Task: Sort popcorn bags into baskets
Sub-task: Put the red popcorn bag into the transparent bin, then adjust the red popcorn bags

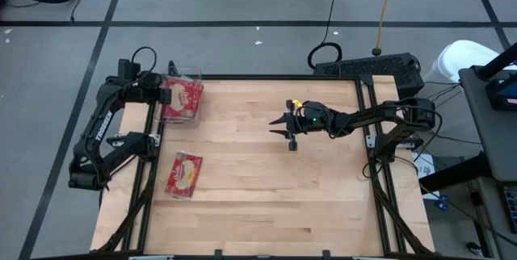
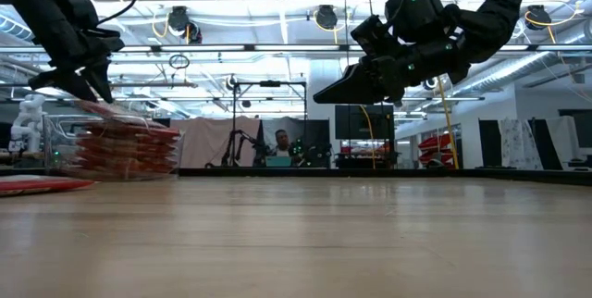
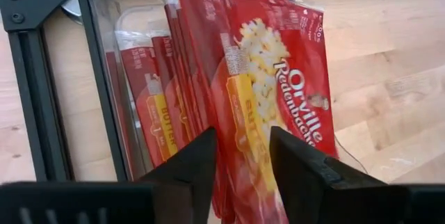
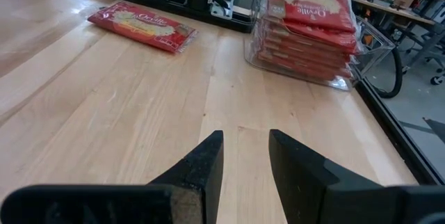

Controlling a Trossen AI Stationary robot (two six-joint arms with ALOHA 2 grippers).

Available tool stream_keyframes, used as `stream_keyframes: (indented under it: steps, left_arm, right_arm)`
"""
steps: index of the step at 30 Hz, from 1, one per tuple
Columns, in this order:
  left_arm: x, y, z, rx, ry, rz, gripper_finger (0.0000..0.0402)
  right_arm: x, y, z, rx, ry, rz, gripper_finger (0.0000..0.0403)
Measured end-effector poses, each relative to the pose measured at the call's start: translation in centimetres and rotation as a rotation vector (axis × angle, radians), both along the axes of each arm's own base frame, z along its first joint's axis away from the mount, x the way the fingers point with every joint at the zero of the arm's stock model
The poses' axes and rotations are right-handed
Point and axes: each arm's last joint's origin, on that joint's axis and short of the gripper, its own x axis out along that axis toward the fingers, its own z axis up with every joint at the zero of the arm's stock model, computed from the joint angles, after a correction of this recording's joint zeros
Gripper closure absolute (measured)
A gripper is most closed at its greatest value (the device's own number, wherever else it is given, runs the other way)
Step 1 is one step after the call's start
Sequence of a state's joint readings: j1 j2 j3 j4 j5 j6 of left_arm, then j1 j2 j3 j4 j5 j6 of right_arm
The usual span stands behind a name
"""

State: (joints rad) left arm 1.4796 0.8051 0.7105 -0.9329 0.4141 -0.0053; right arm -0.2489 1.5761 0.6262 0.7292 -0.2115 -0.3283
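Observation:
A clear plastic basket [image 1: 198, 76] stands at the table's far left corner, holding a stack of red popcorn bags [image 4: 306, 36]. My left gripper [image 3: 243, 137] is over the basket's left side [image 2: 92, 94], part open above the topmost bag [image 3: 278, 64], whose yellow popcorn picture shows. One more red bag [image 1: 184, 175] lies flat on the table near the left edge, also seen in the right wrist view [image 4: 142, 24]. My right gripper [image 1: 289, 131] hovers open above the table's middle [image 4: 245, 137], touching nothing. My left gripper has its two fingers apart over the top bag's left end [image 3: 240, 123], not pinching it. The fingers slant down from above and from the table's left. That end is raised [image 2: 100, 106]; the bag tilts, its other end on the stack.
Black frame rails run along the table's left [image 1: 149, 143] and right [image 1: 373, 143] sides. A wide stretch of bare wood lies between the basket and my right gripper. Beyond the far edge a person sits at a desk [image 2: 280, 147].

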Motion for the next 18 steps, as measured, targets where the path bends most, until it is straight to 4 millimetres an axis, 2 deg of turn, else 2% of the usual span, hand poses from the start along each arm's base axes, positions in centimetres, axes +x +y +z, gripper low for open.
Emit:
stream_keyframes:
  steps: [11, 15, 18]
  left_arm:
    - [0.0, 0.1, 0.1, 0.014, -0.003, 0.002, 0.0254]
    - [0.0, 0.0, 0.8, 0.110, -0.009, -0.003, 0.0254]
    - [0.0, -0.2, 1.9, 0.246, -0.011, -0.018, 0.0254]
  right_arm:
    - [0.0, -0.1, 0.1, 0.018, -0.012, -0.031, 0.0293]
    - [0.4, -0.6, 1.0, 0.039, -0.074, -0.133, 0.0294]
    - [1.6, -1.6, 2.6, 0.076, -0.102, -0.161, 0.0302]
